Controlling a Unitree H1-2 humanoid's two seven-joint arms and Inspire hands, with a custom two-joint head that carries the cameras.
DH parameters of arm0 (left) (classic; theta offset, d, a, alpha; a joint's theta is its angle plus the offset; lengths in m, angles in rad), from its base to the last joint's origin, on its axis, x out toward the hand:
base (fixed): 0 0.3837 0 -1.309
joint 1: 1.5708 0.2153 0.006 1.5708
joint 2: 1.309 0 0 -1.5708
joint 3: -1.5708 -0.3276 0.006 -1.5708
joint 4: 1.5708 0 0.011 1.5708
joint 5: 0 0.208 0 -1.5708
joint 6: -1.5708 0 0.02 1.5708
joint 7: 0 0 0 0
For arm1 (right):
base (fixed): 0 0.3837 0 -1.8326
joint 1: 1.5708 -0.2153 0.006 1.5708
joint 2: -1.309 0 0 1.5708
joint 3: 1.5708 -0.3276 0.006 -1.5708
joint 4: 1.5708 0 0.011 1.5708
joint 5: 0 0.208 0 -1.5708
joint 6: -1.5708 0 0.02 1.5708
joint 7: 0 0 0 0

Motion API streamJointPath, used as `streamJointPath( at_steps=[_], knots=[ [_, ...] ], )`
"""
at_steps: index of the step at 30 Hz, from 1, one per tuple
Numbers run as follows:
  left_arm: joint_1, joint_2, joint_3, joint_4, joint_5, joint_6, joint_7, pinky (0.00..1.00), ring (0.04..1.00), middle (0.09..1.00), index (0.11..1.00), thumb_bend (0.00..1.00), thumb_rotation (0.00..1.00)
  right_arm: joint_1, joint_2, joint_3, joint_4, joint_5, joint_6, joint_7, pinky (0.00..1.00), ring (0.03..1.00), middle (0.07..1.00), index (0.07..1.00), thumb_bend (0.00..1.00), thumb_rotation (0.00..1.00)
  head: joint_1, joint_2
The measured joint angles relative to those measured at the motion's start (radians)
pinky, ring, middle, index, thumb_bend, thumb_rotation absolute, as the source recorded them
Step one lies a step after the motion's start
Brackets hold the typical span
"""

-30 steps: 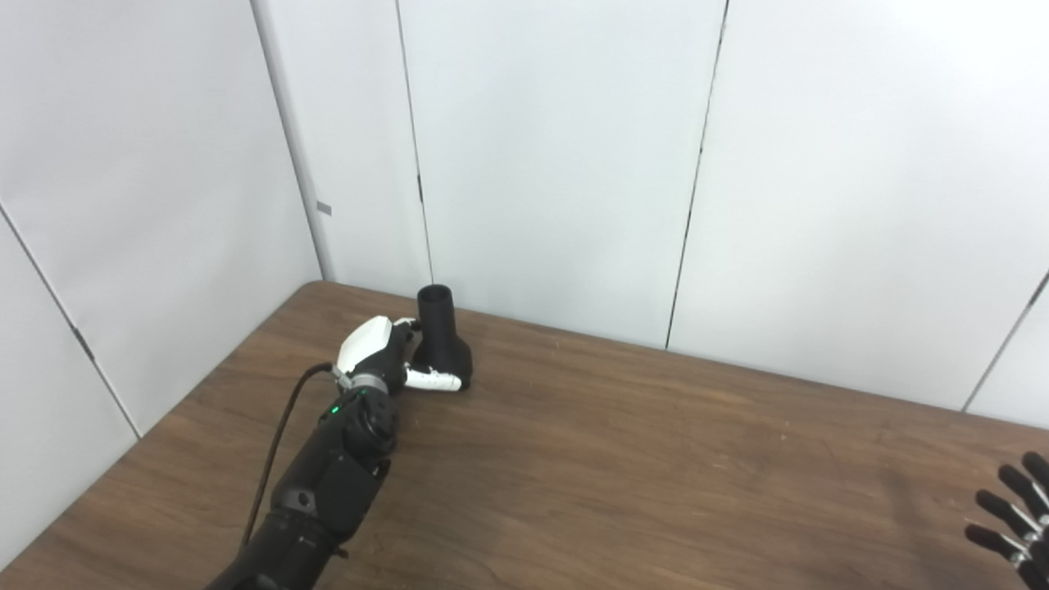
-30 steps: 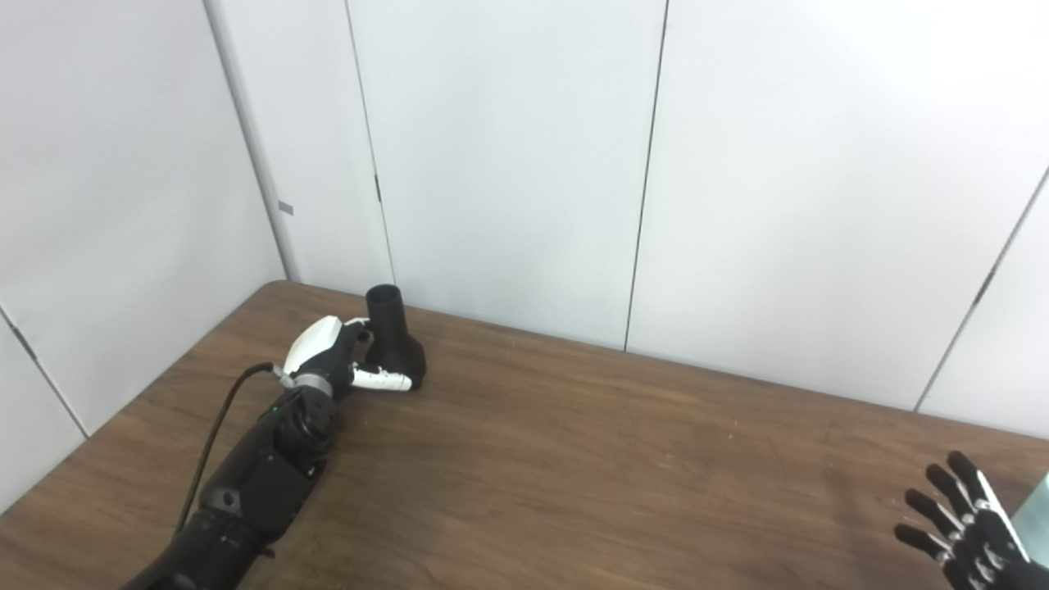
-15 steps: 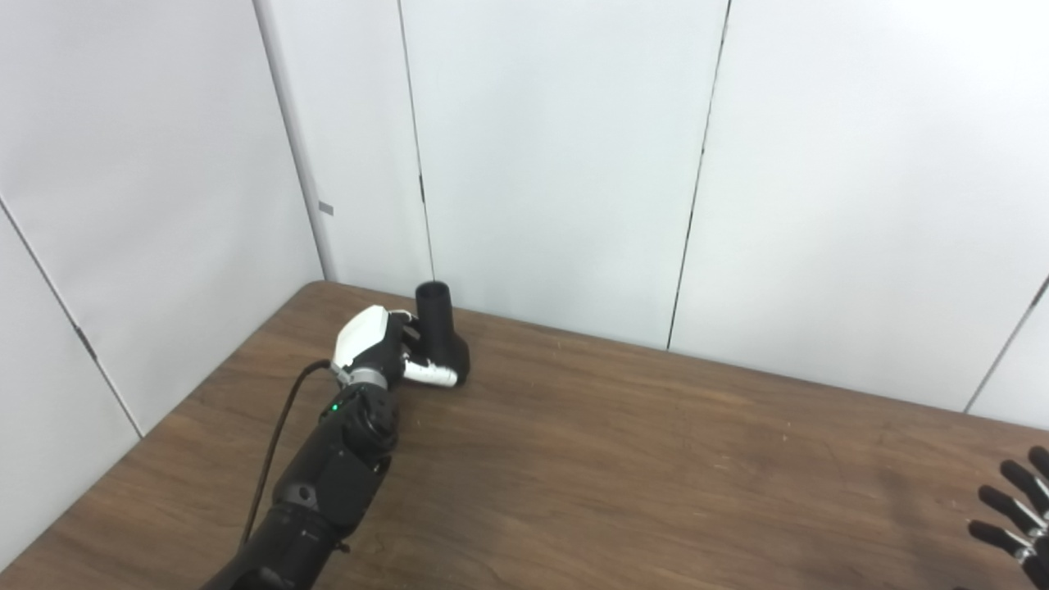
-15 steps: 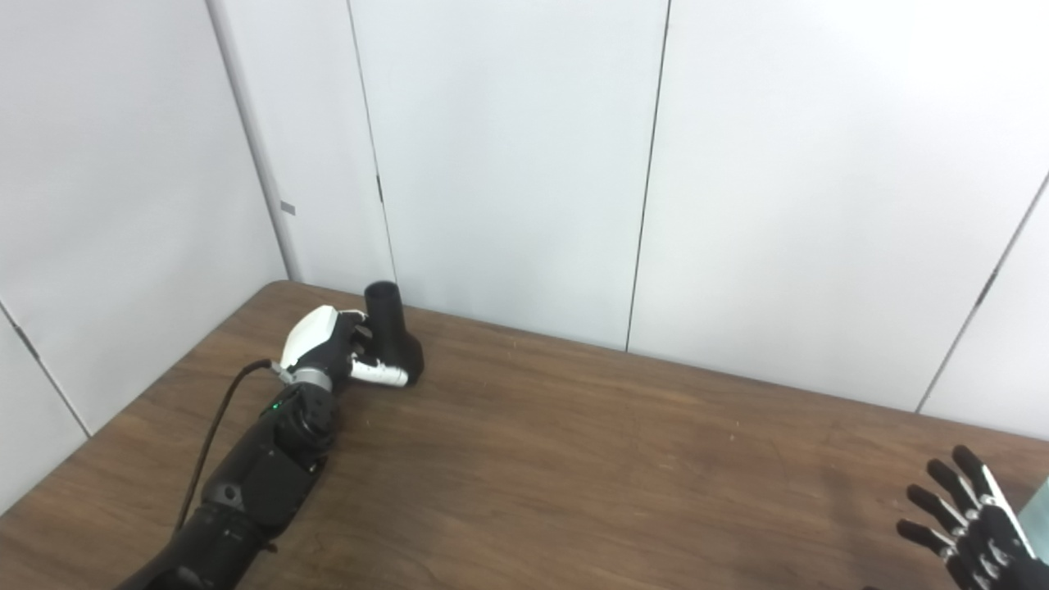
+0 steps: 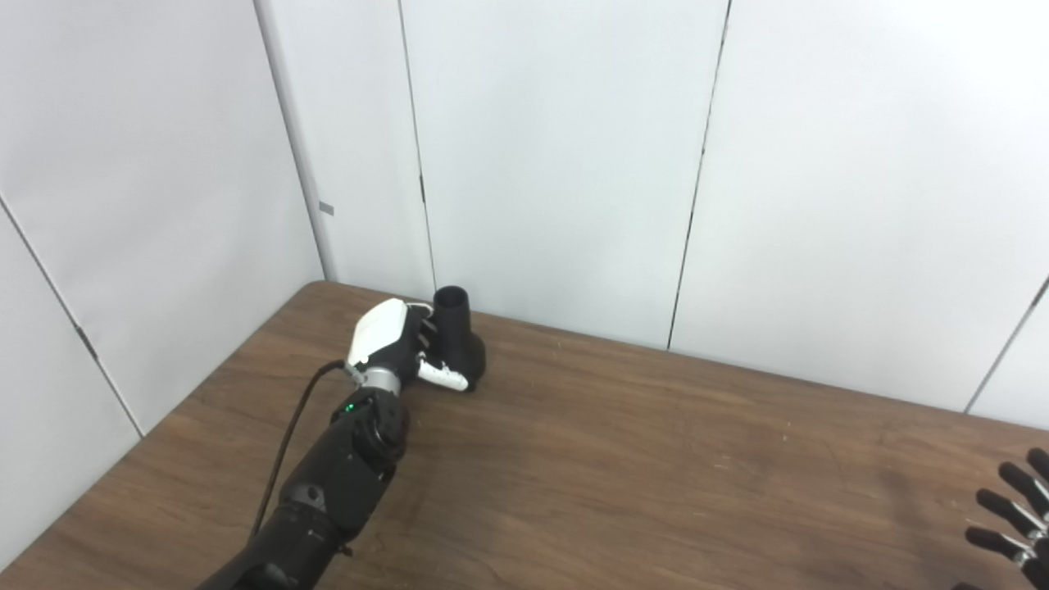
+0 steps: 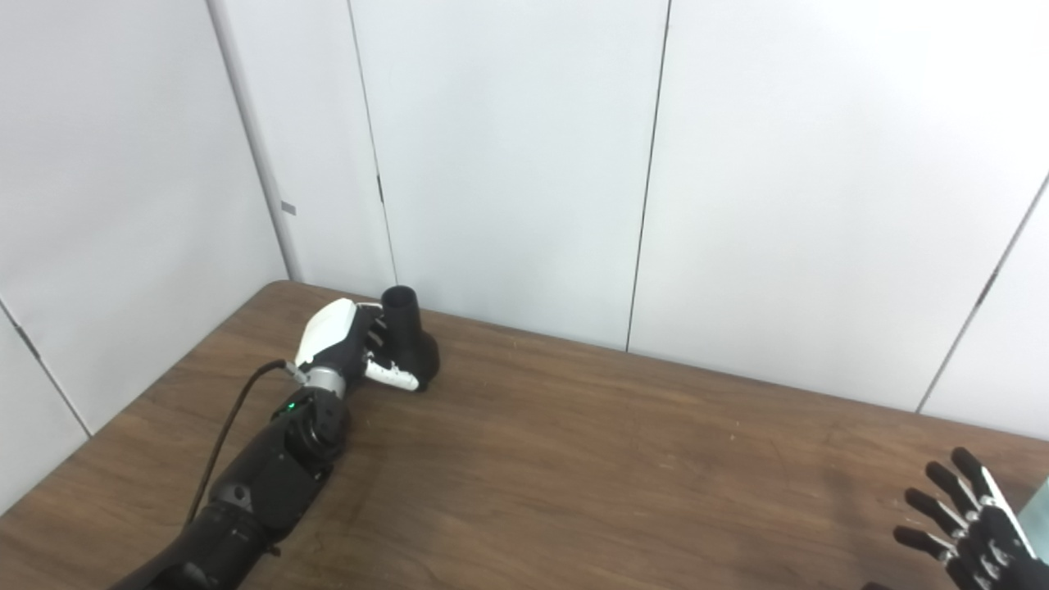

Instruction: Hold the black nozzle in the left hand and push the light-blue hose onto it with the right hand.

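The black nozzle [image 5: 460,340] stands upright near the far left corner of the wooden table [image 5: 623,467], its round opening up. My left hand [image 5: 395,344] is wrapped round its left side, thumb across the front of its wide base and fingers behind its neck. My right hand [image 6: 971,528] is open with fingers spread at the bottom right edge, holding nothing. A sliver of something light blue [image 6: 1043,500] shows at the right edge of the right eye view, beside my right hand; I cannot tell whether it is the hose.
White wall panels [image 5: 557,164] stand close behind the table's far edge and along its left side. A black cable [image 5: 283,442] runs along my left forearm. The table's left edge lies close to my left arm.
My left hand has closed further round the nozzle. Hand and nozzle have shifted a little to the right along the far edge. My right hand has barely moved.
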Motion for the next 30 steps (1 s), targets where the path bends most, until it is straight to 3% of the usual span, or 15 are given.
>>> streamJointPath(
  at_steps=[3,6,12,18,23,27,30],
  knots=[
    [0.002,0.0,-0.037,-0.015,0.0,-0.01,-0.008,0.35,0.445,0.474,0.482,0.53,0.0,-0.003,0.001,0.002,-0.005,-0.004,0.004,-0.007,0.72,0.86,0.94,0.982,0.74,0.21,-0.025,0.009],
    [0.008,-0.001,-0.073,-0.05,0.001,-0.015,-0.036,0.41,0.518,0.528,0.469,0.52,0.0,-0.004,0.004,0.006,-0.005,-0.007,0.007,-0.009,0.74,0.873,0.947,0.987,0.73,0.19,-0.048,0.015],
    [0.036,0.005,-0.135,-0.164,0.0,-0.02,-0.116,0.5,0.534,0.509,0.474,0.52,0.0,-0.007,0.016,0.025,-0.025,-0.021,0.018,-0.013,0.72,0.862,0.935,0.978,0.76,0.2,-0.144,0.041],
    [0.076,-0.014,-0.184,-0.304,-0.012,-0.041,-0.221,0.44,0.464,0.464,0.484,0.53,0.0,-0.01,0.023,0.041,-0.064,-0.048,0.057,-0.028,0.74,0.877,0.937,0.981,0.75,0.18,-0.234,0.067],
    [0.085,-0.086,-0.247,-0.394,-0.014,-0.041,-0.301,0.47,0.478,0.466,0.486,0.53,0.0,-0.015,0.064,0.051,-0.16,-0.1,0.191,-0.073,0.8,0.879,0.932,0.969,0.76,0.18,-0.296,0.081],
    [0.08,-0.162,-0.293,-0.4,-0.014,-0.068,-0.331,0.37,0.448,0.452,0.489,0.53,0.0,-0.02,0.071,0.063,-0.142,-0.125,0.179,-0.077,0.76,0.863,0.92,0.962,0.79,0.23,-0.328,0.09],
    [0.077,-0.199,-0.323,-0.389,-0.013,-0.104,-0.354,0.35,0.45,0.463,0.487,0.53,0.0,-0.02,0.066,0.061,-0.104,-0.137,0.155,-0.077,0.73,0.856,0.912,0.959,0.81,0.25,-0.36,0.098]
  ],
)
